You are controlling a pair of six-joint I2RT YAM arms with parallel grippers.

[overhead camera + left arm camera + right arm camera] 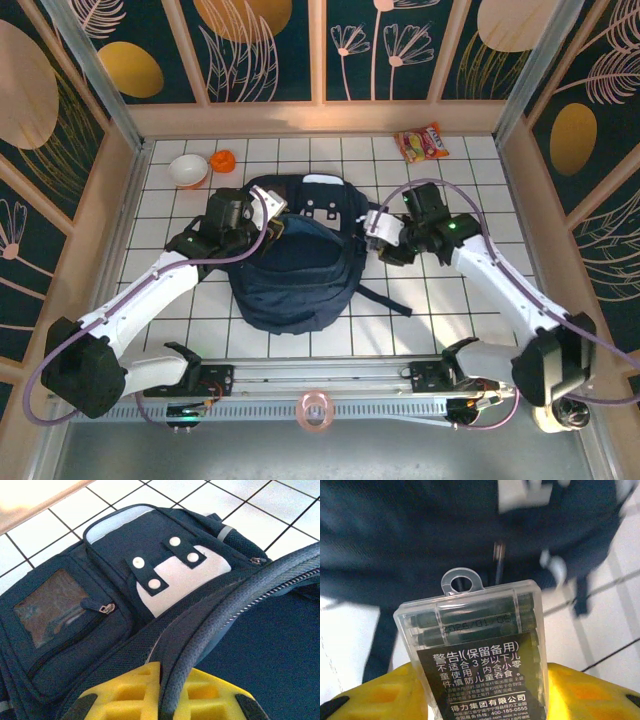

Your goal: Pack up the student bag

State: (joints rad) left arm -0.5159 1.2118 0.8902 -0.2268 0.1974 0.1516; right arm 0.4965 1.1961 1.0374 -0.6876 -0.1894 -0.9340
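Observation:
The student bag [295,270], a large navy backpack, lies in the middle of the tiled table with its grey-white patch [180,577] toward the back. My left gripper [262,215] is at the bag's upper left. Its yellow fingers [127,695] are shut on the padded zipper rim [215,630] of the bag's opening. My right gripper [385,232] hovers at the bag's upper right edge. It is shut on a clear plastic box [480,650] of dark cartridges with a black label. The box [377,222] points at the blurred bag [420,540].
A white bowl [188,170] and a small orange thing [223,160] sit at the back left. A red and yellow snack packet [422,143] lies at the back right. A tape roll [316,410] rests on the front rail. Wooden walls close in the table.

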